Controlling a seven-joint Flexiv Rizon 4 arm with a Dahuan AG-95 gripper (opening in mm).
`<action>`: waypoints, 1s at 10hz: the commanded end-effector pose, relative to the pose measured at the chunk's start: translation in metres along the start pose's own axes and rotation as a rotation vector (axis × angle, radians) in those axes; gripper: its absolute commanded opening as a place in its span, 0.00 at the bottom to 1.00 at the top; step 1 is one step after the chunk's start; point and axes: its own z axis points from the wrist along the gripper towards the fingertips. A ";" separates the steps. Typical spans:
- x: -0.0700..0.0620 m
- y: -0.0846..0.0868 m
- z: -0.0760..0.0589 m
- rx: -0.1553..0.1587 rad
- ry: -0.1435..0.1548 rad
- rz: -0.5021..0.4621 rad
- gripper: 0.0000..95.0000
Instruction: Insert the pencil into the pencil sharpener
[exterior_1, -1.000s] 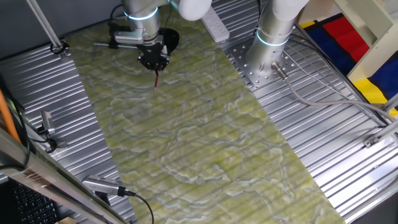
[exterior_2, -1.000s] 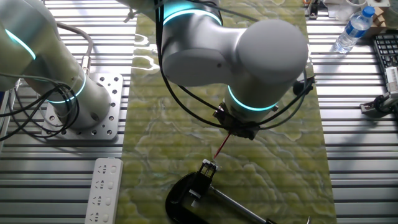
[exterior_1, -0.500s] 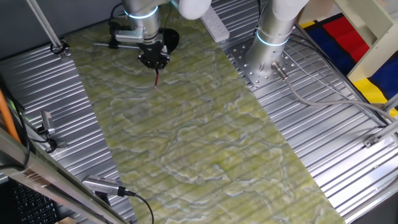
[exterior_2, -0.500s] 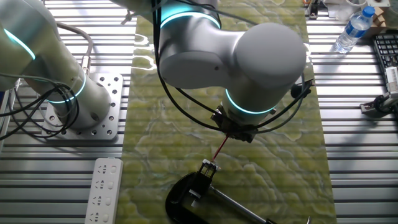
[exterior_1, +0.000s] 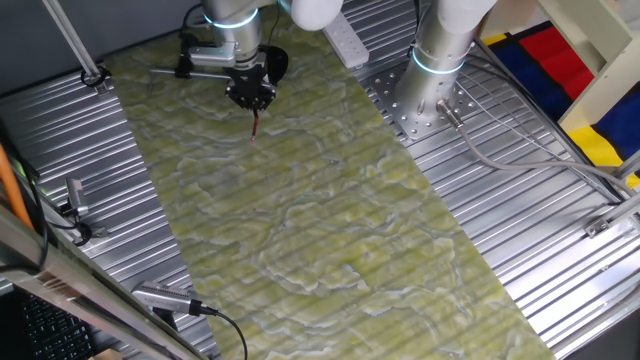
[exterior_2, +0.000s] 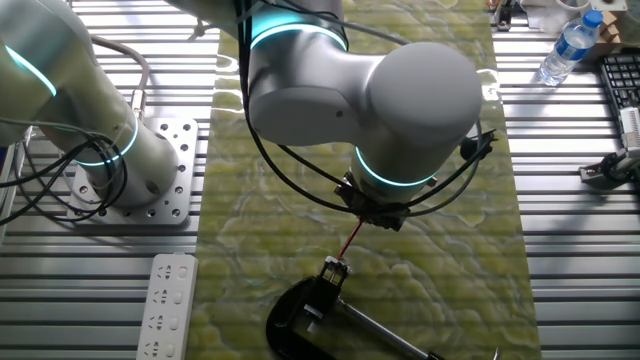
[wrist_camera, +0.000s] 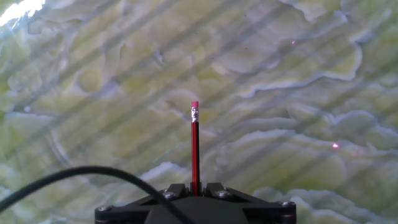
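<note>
My gripper (exterior_1: 251, 95) is shut on the pencil (exterior_1: 255, 124), a thin red-brown stick hanging eraser-down just above the green mat. In the hand view the pencil (wrist_camera: 194, 146) stands straight out from between the closed fingers of the gripper (wrist_camera: 194, 188), its end over bare mat. In the other fixed view the pencil (exterior_2: 352, 240) slants down from under the gripper (exterior_2: 374, 212), which the arm mostly hides. The black round pencil sharpener (exterior_1: 276, 62) lies just behind the gripper; it also shows at the bottom edge (exterior_2: 292, 320). It is out of the hand view.
A grey metal rod (exterior_2: 385, 335) with a small clamp head (exterior_2: 335, 270) lies against the sharpener. A white power strip (exterior_2: 168, 305) lies beside the mat. The second arm's base (exterior_1: 432, 75) stands on ribbed metal. A water bottle (exterior_2: 570, 45) stands far off.
My gripper has moved slightly toward the sharpener with the pencil still held; the pencil has stayed above the mat.
</note>
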 end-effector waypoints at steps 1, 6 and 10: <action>0.000 -0.001 0.001 0.005 -0.002 -0.002 0.00; 0.001 -0.003 0.000 0.004 0.004 -0.014 0.00; 0.007 -0.003 -0.003 0.002 0.011 -0.030 0.00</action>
